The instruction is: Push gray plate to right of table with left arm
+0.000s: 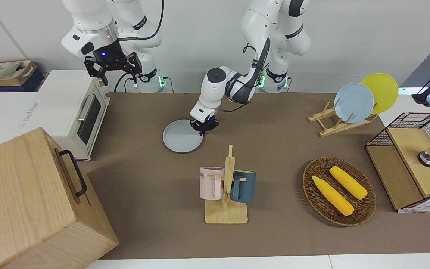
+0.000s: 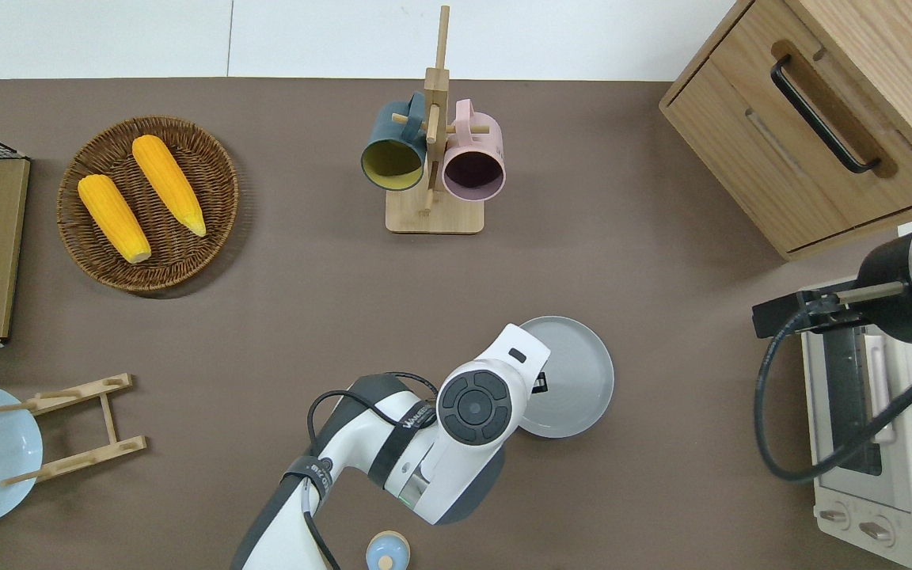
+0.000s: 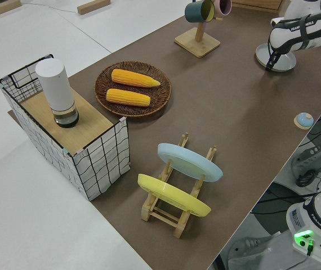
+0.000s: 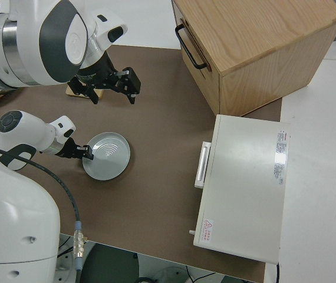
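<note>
The gray plate lies flat on the brown table, nearer to the robots than the mug rack. It also shows in the right side view and the left side view. My left gripper is low, at the plate's edge on the side toward the left arm's end, its wrist covering that edge from above. The right gripper is parked, open and empty.
A mug rack stands farther from the robots than the plate. A toaster oven and a wooden cabinet fill the right arm's end. A corn basket and a plate rack are toward the left arm's end.
</note>
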